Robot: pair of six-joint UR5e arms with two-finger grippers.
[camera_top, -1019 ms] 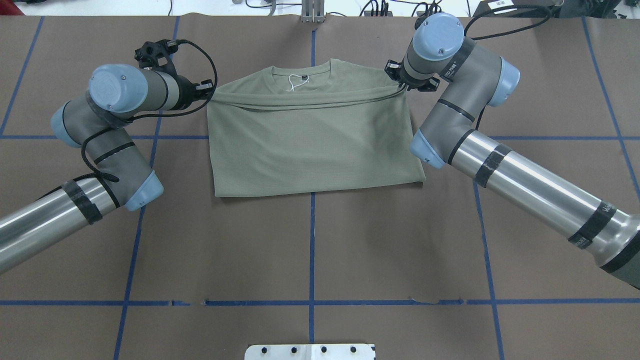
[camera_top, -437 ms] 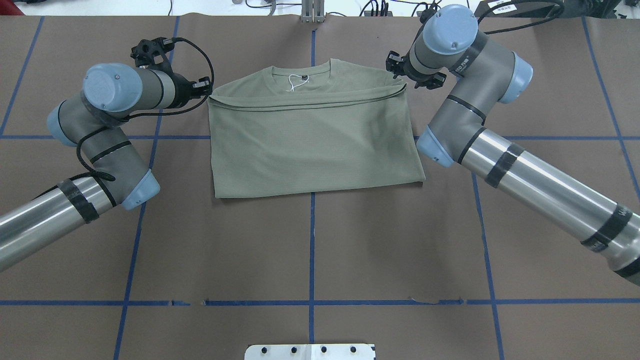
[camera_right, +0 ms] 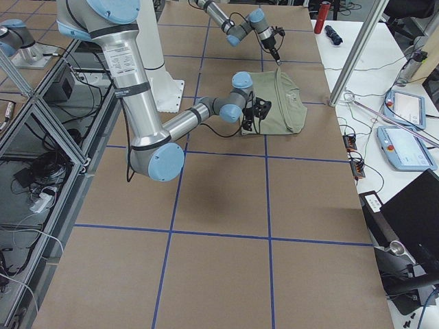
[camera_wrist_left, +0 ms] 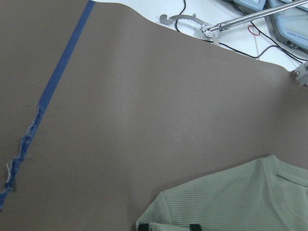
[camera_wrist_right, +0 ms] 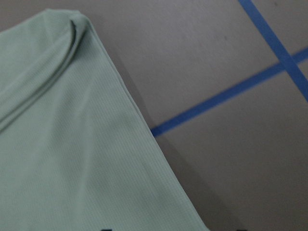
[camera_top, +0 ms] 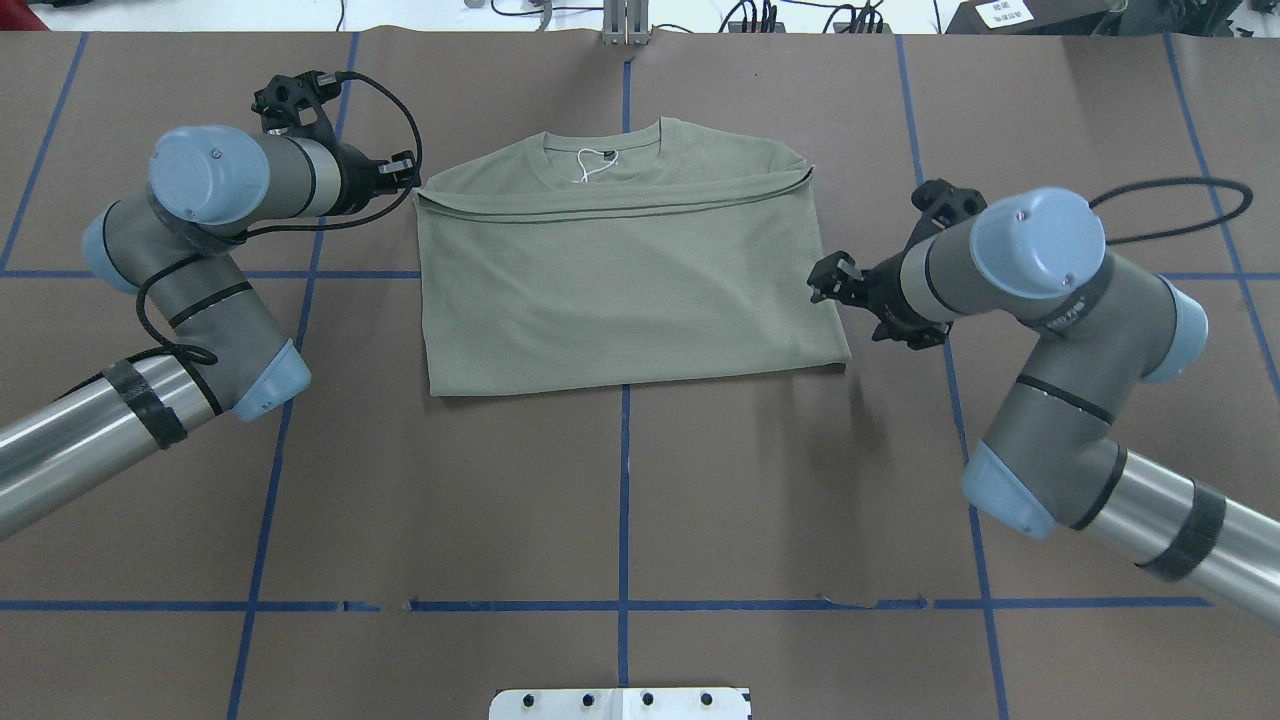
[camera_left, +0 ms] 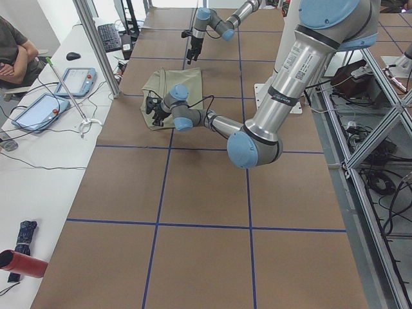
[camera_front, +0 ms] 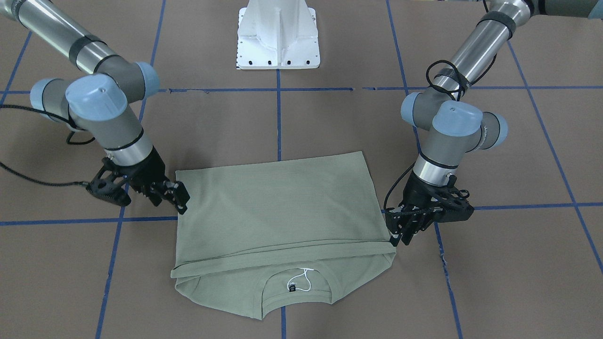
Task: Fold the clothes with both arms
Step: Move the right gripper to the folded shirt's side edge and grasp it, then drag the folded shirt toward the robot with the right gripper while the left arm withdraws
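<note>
The sage-green shirt lies flat on the brown table, its lower half folded up to just below the round neck. The black label and white string still show. My left gripper stands open at the fold's far left corner, its tips beside the cloth and holding nothing. In the left wrist view that shirt corner lies at the bottom edge. My right gripper is open and empty beside the middle of the shirt's right edge.
Blue tape lines cross the brown table cover. The white pedestal base stands at the robot's side of the table. Beyond the far edge, a white bench carries tablets and cables, with a seated person beside it.
My right gripper has left the fold's far right corner and swung back along the shirt's right edge to its middle. The left gripper barely moved. The shirt stayed put.
</note>
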